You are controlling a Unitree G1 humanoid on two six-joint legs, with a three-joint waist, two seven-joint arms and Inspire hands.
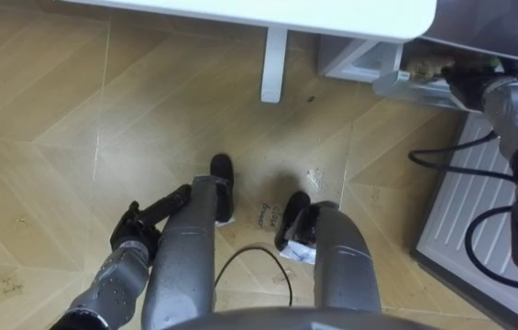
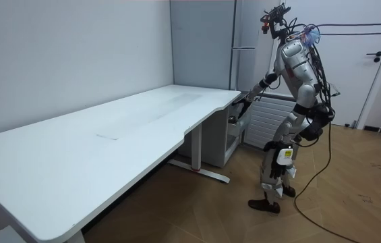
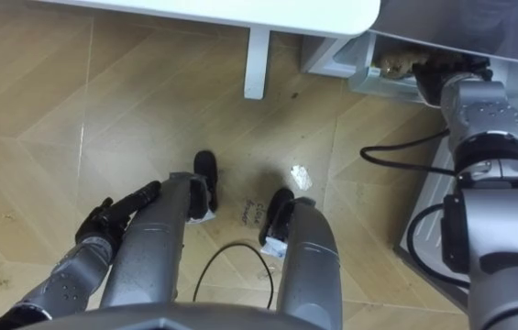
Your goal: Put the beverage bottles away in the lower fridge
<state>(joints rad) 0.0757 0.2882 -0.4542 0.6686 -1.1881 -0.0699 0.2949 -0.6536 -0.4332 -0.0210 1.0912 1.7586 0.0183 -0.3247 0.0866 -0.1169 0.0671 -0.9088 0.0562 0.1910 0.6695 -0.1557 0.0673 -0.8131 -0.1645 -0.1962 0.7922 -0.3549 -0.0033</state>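
The fingers of your left hand (image 1: 141, 227) hang straight and loose at the lower left of the eye views, beside the thigh, and carry nothing. Your right hand (image 3: 431, 81) is stretched to the upper right of the frame, against a grey edge (image 1: 396, 87) that looks like the rim of the lower fridge's door or drawer; whether it has closed on that edge you cannot tell, since the far side of the hand is hidden.

You cannot tell from here where the drinks are; something tan sits just past the right hand, too small to name. I would expect bottles or cans: stiff-walled, smooth, fairly heavy when full, and likely to slip if they are cold and damp. Take each one round the middle of its body with the thumb opposite the fingers; keep it upright; do not pinch it by the cap or the top rim.

In the room view you stand on the wooden floor (image 1: 57, 137) at the right end of the white table (image 2: 109, 148), facing the tall grey fridge (image 2: 244, 40) at the upper centre; a small cabinet (image 1: 355, 55) sits under the table's end, and a white ribbed panel (image 1: 479, 197) lies to the right of the frame.
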